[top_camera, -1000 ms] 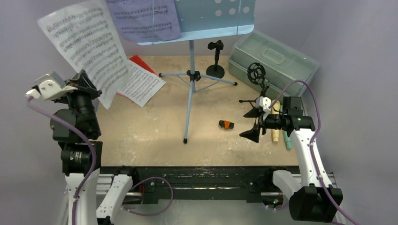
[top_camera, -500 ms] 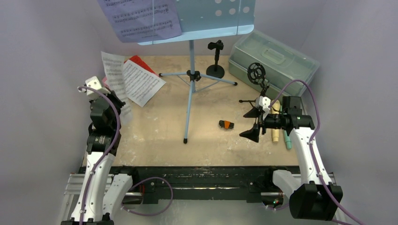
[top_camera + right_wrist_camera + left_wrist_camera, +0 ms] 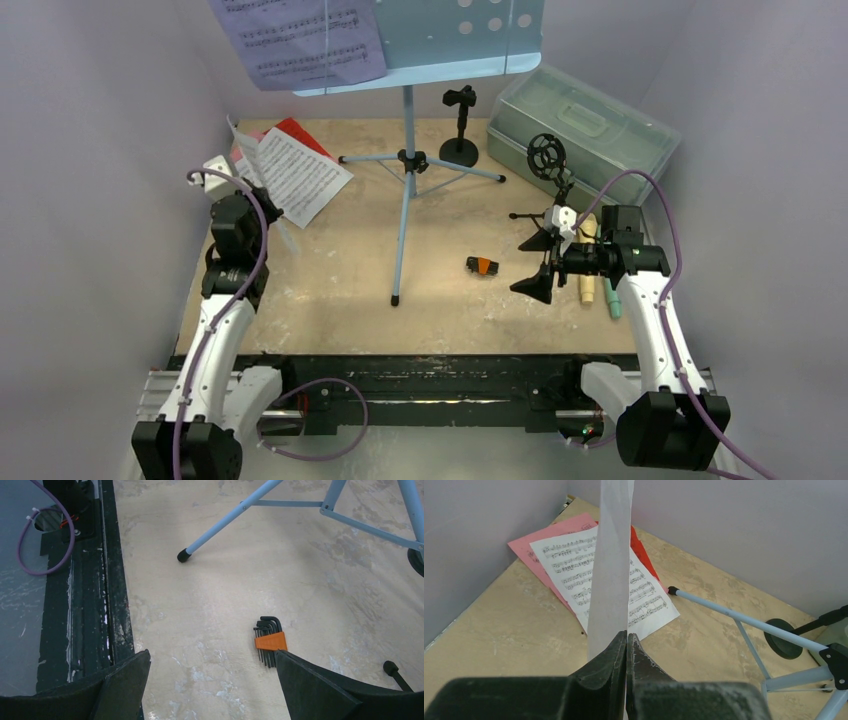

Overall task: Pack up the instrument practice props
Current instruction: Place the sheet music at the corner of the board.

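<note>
Left claw point(image 3: 626, 647) lowered pinched page point(image 3: 611, 565) toward stacked pages point(image 3: 644, 597); right claw point(image 3: 212, 680) unmoved.

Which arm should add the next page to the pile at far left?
Left: the left gripper is shut on a white music page near the pile; the right gripper hangs open, far off by the hex keys.

No word, number, brand or label can be read anywhere. Printed staves of notes are seen on the lying white page point(image 3: 649, 597) at ten o'clock on the table point(image 3: 330, 290), but any title or lettering is too small to be made out. Staves are likewise printed on the rack page point(image 3: 300, 40) at eleven o'clock, equally unreadable. The held page point(image 3: 611, 555) is seen nearly edge-on, with no print shown. No marking can be made out on the orange holder of the hex keys point(image 3: 270, 641) at four o'clock.
</note>
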Controlling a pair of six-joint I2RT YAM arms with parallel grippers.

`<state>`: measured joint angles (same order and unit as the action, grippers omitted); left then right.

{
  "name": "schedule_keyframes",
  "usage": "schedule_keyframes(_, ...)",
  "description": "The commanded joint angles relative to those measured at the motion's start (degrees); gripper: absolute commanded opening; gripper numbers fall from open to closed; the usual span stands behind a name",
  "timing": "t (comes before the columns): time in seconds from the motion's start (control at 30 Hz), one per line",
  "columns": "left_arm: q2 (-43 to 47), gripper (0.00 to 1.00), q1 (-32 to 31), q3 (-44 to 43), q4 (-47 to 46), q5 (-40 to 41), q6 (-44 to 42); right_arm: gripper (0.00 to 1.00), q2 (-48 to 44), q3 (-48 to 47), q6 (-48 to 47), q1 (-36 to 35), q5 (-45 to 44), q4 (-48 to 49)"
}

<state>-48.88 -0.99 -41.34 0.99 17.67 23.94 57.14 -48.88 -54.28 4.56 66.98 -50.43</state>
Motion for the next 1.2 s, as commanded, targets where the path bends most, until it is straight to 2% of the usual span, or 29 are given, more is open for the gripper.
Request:
schedule_keyframes(0.0,-2.3,0.0,3.1,0.3,-7.0,-6.3,4.3,0.99,0.1,-0.9,-1.3,0.1,0.5,-0.9)
schedule_keyframes(0.17,-5.9,0.0,5.5,0.5,-10.9,-12.7,7.9,0.99,0.0,-0.9,-1.5,0.0,0.5,-1.1)
schedule_keyframes(0.3,-11.0,0.0,10.5,0.2,-15.1,-23.5,13.5,0.99,0.1,-0.9,-1.5,0.0,0.5,-1.2)
schedule_keyframes(0.4,-16.4,0.0,15.6,1.2,-22.2,-33.6,20.3,0.99,0.1,-1.0,-1.8,0.0,0.5,-1.4)
schedule_keyframes(0.5,-21.2,0.0,19.3,1.5,-29.0,-40.3,25.4,0.99,-0.1,-1.0,-2.0,0.0,0.5,-1.5)
schedule_keyframes(0.63,-26.3,0.0,22.4,2.5,-43.7,-49.2,35.9,0.99,-0.1,-1.0,-2.2,-0.1,0.5,-1.6)
schedule_keyframes(0.7,-28.3,0.0,23.5,2.3,-47.2,-49.8,38.6,0.99,0.0,-1.0,-2.2,-0.2,0.5,-1.7)
schedule_keyframes(0.8,-32.8,0.0,25.3,2.0,-46.9,-48.0,39.4,0.99,-0.1,-1.0,-2.3,-0.3,0.4,-1.8)
schedule_keyframes(1.03,-52.3,0.0,26.5,-1.3,-54.0,-50.2,43.2,0.99,-0.2,-1.0,-2.4,-0.4,0.4,-1.9)
schedule_keyframes(1.13,-53.9,0.01,26.4,-3.1,-51.1,-48.4,40.9,0.99,-0.3,-1.0,-2.4,-0.4,0.4,-1.8)
schedule_keyframes(1.17,-53.7,0.07,26.5,-4.1,-47.7,-47.1,38.6,0.99,-0.3,-1.0,-2.4,-0.4,0.4,-1.8)
